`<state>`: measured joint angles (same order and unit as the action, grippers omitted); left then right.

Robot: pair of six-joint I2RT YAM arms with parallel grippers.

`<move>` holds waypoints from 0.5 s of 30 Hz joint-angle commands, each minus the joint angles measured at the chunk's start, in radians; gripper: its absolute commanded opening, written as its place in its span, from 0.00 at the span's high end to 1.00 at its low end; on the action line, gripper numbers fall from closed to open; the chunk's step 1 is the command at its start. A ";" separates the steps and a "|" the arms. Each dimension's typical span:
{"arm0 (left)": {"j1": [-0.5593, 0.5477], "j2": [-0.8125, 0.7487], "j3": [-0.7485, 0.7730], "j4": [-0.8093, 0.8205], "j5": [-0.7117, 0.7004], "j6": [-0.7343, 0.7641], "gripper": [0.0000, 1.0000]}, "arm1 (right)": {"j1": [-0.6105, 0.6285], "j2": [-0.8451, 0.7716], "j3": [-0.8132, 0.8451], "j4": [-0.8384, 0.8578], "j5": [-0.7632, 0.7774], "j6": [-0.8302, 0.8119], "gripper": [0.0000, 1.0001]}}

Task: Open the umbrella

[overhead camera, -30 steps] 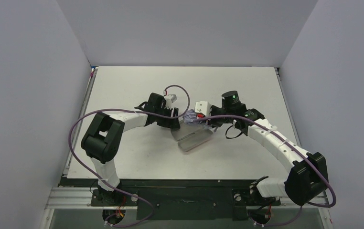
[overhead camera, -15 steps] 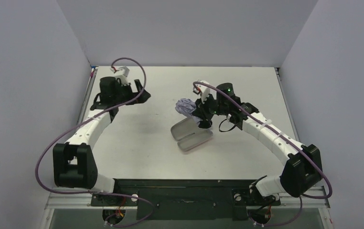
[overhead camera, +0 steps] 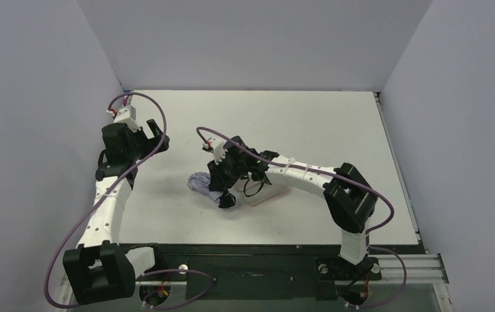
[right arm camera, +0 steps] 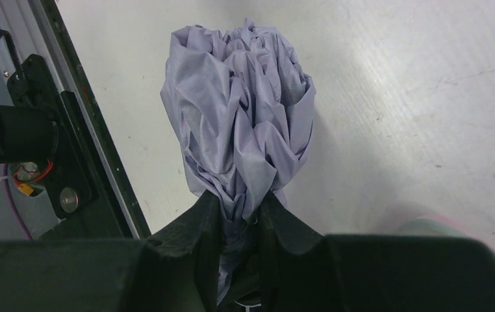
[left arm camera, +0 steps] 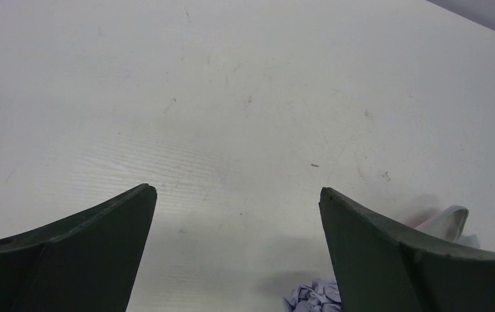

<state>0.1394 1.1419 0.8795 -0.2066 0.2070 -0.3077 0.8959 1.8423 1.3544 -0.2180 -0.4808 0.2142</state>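
Closest in, near the desk's point(overhead camera: 310, 123) front edge and left of its middle, is the one umbrella point(right arm camera: 238, 123), a crinkled lavender bundle, folded. The right claw point(right arm camera: 240, 205) is clamped on its narrow end; whether the fabric touches the desk I cannot tell. One open grey case point(left arm camera: 449, 218) lies just beside it, partly under the right arm. Farther back by the left edge, the left claw point(left arm camera: 235, 195) hangs with fingers wide apart, holding nothing. Beyond both, white desk runs to the far wall.
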 commanded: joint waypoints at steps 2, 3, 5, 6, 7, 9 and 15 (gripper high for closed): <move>0.004 -0.042 0.038 -0.100 -0.035 0.030 0.03 | -0.013 0.036 0.049 0.079 0.088 0.110 1.00; 0.004 -0.043 0.038 -0.106 -0.025 0.029 0.03 | -0.019 0.038 0.037 0.076 0.106 0.111 1.00; 0.005 -0.047 0.034 -0.104 -0.013 0.024 0.03 | -0.041 0.033 0.003 0.068 0.118 0.098 1.00; 0.004 -0.049 0.030 -0.101 -0.009 0.023 0.03 | -0.058 0.021 -0.011 0.061 0.124 0.080 1.00; 0.004 -0.048 0.027 -0.091 0.000 0.019 0.03 | -0.069 0.013 -0.042 0.055 0.125 0.069 1.00; 0.003 -0.043 0.023 -0.072 0.015 0.018 0.03 | -0.110 -0.007 -0.086 0.039 0.127 0.044 1.00; 0.003 -0.016 0.006 0.007 0.048 -0.008 0.03 | -0.308 -0.073 -0.183 -0.041 0.120 -0.046 1.00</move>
<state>0.1394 1.1244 0.8795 -0.2935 0.2173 -0.2962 0.7040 1.8515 1.2201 -0.2245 -0.4000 0.2596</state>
